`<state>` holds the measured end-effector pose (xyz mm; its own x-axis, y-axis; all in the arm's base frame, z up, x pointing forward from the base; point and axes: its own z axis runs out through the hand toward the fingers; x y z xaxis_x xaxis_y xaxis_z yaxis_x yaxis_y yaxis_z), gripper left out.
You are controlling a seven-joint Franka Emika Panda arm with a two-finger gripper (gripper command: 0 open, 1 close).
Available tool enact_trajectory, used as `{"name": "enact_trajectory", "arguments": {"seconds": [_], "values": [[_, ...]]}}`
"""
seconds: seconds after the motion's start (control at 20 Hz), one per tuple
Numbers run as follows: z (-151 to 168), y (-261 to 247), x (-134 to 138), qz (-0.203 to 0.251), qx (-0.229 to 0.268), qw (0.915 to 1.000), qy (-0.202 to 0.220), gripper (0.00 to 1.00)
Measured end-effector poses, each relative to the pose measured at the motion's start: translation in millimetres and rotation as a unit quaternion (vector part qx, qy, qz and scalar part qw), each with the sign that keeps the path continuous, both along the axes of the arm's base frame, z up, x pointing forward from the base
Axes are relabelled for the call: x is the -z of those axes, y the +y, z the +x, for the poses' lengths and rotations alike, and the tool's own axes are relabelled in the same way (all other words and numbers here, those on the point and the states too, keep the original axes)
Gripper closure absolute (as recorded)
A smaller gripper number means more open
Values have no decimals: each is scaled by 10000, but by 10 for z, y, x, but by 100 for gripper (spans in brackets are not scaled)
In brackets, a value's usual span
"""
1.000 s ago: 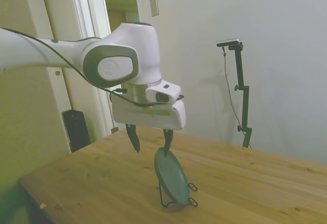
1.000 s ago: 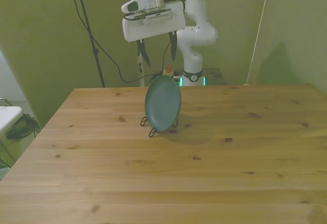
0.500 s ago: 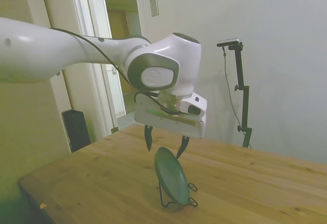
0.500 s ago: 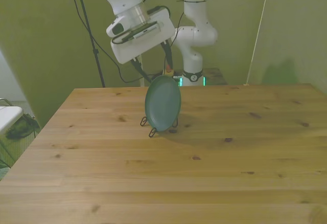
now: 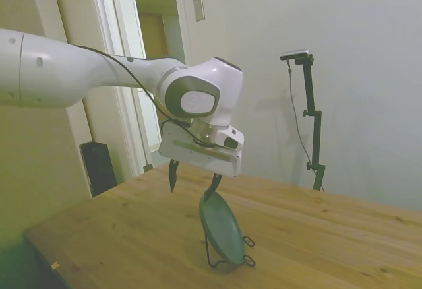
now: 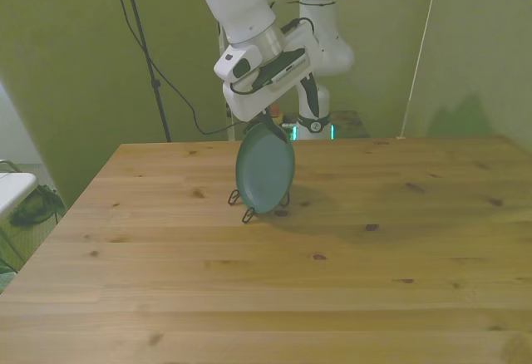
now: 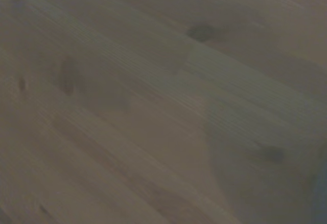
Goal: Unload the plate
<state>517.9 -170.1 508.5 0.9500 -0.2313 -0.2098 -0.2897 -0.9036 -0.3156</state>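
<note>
Nearest the front camera, the wooden table [image 6: 274,297] spreads bare, pale planks marked with dark knots. Farther back, toward the table's far edge and a little to the front view's left of centre, the plate [image 6: 265,168] stands on edge in a thin black wire stand [image 6: 248,211], its dark green face turned toward the front camera and leaning slightly back. From the side view the plate [image 5: 221,227] shows as a narrow tilted oval, with the wire stand [image 5: 229,259] propping it from behind and two small loops of wire resting on the wood.

Just above the plate's top rim hangs the gripper [image 5: 193,180], its two dark fingers spread wide and holding nothing. One finger's tip comes down right at the rim's top; whether it touches cannot be told. The other finger hangs apart, clear of the plate on the side toward the doorway. In the front view the gripper [image 6: 268,120] is mostly in plain view above the plate's rim.

Seen from the wrist, only blurred wood grain with a few dark knots appears.

Beyond, a doorway [image 5: 155,32] opens in the far wall.
</note>
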Motion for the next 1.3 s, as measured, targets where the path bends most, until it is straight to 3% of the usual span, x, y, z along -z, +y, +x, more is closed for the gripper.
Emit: {"name": "enact_trajectory", "arguments": {"seconds": [0.1,0.15,0.45,1.3], "values": [[-71,-76,-16,-117,27,9999,32,0],[-108,-128,-21,-181,55,9998,44,100],[-159,-399,157,-510,371,9978,-191,100],[-77,-160,272,-480,169,9985,-216,100]]}}
